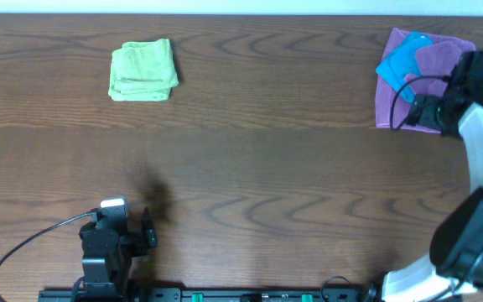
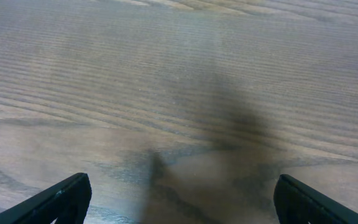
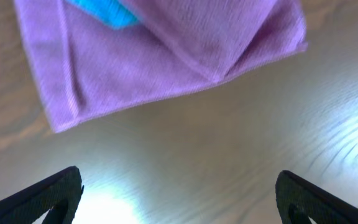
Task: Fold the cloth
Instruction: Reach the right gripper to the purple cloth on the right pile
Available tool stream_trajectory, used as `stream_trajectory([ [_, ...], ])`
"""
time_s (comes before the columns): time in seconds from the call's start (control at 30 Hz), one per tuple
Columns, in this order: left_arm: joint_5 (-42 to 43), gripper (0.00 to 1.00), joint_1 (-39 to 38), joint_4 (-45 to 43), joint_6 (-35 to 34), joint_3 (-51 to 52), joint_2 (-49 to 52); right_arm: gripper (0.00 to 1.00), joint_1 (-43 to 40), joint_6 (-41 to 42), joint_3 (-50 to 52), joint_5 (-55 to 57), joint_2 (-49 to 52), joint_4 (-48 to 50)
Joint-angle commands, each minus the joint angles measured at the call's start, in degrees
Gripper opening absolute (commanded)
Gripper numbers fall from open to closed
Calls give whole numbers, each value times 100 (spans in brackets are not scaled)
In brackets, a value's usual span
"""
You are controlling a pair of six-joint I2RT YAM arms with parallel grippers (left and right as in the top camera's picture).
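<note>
There are no words, numbers, labels or signs to read in any of the views.

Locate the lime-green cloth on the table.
In the overhead view, the green cloth lies folded on the table, far left, well apart from the purple cloth and blue cloth at far right.
</note>
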State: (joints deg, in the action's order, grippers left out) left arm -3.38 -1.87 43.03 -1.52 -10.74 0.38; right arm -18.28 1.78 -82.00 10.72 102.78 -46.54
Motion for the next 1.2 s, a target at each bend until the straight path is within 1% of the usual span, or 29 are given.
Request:
stream_trajectory([
  [0.0,22,95,35,216,-17,83,2,99,-66,-461,-684,286,365,44],
  [0.13,22,95,35,216,-17,83,2,99,-122,-671,-1246,278,859,109],
  [0.23,20,95,35,216,-17,83,2,97,-170,-706,-1574,214,1176,173],
  [0.37,22,95,35,216,-17,83,2,95,-240,-767,-1882,-262,1598,326],
  [0.43,22,95,35,216,-17,83,2,94,-243,-765,-2002,-321,1762,393],
  [0.53,22,95,35,216,-17,83,2,95,-243,-765,-2210,-490,1982,505],
  [0.67,22,95,35,216,-17,83,2,94,-249,-765,-2232,-754,2109,914],
  [0.73,22,95,35,216,-20,83,2,91,-249,-763,-2232,-914,2181,1069],
  [0.87,22,95,35,216,-20,83,2,86,-251,-763,-2232,-605,2345,1139],
  [1.07,20,95,35,216,-17,83,2,86,-271,-765,-2232,-581,2632,1224],
  [1.17,22,95,35,216,-20,83,2,83,-267,-763,-2232,-599,2728,1261],
])
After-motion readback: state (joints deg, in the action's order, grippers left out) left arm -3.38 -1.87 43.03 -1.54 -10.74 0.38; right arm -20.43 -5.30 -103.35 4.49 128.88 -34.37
